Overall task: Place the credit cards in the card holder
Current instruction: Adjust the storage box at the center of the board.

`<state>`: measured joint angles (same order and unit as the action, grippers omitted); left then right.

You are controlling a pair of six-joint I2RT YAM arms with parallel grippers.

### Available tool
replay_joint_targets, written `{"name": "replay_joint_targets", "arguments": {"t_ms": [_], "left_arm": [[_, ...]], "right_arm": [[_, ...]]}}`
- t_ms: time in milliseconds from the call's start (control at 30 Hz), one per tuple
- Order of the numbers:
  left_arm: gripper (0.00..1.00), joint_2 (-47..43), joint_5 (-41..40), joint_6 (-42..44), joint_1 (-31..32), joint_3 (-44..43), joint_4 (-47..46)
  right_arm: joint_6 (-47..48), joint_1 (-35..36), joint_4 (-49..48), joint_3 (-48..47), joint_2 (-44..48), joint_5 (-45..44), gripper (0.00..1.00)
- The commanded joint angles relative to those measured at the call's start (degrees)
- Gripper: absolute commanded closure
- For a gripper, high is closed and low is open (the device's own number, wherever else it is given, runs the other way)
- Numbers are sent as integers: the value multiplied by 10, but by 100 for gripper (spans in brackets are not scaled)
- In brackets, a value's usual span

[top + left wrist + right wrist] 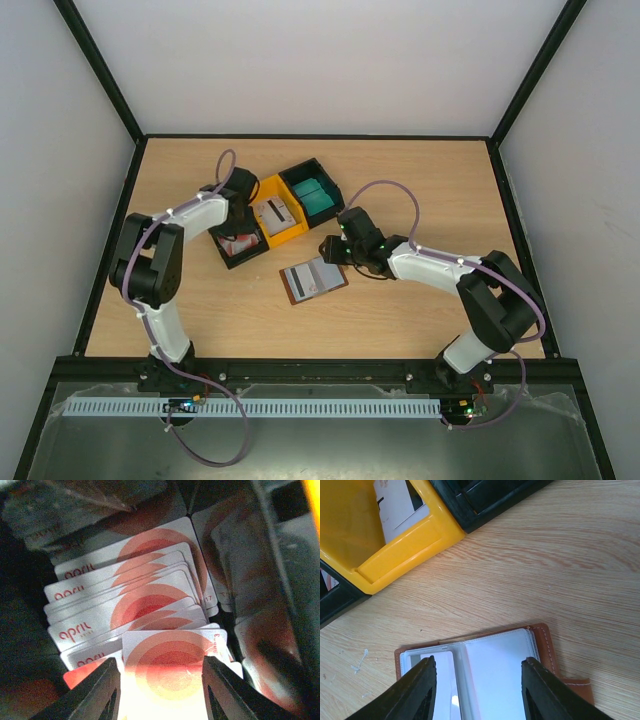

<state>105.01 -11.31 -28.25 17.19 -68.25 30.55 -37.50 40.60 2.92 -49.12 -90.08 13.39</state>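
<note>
The brown card holder point(313, 280) lies open on the table, its clear inner sleeves facing up; it also shows in the right wrist view point(545, 640), with a card in its left sleeve point(437, 680). My right gripper point(331, 250) point(477, 690) is open and empty just above it. White credit cards with red circles point(135, 600) are stacked in the near black bin point(237, 248). My left gripper point(233, 215) point(161, 690) is open inside that bin, its fingers on either side of the top white-red card point(170, 655). I cannot tell whether the fingers touch the card.
A yellow bin point(277, 216) point(405, 550) with grey cards stands beside the near black bin. A second black bin point(313, 193) with teal cards stands right of it. The bins lie just beyond the card holder. Side walls enclose the table.
</note>
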Motion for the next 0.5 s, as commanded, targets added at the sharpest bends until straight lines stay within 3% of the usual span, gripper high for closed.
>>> {"name": "replay_joint_targets", "arguments": {"t_ms": [0, 267, 467], "left_arm": [[51, 28, -30, 76, 18, -41, 39], [37, 58, 8, 112, 18, -47, 34], [55, 69, 43, 112, 16, -50, 29]], "right_arm": [[-14, -2, -15, -16, -6, -7, 54], [-73, 6, -97, -29, -58, 6, 54], [-71, 27, -96, -53, -97, -62, 55]]}}
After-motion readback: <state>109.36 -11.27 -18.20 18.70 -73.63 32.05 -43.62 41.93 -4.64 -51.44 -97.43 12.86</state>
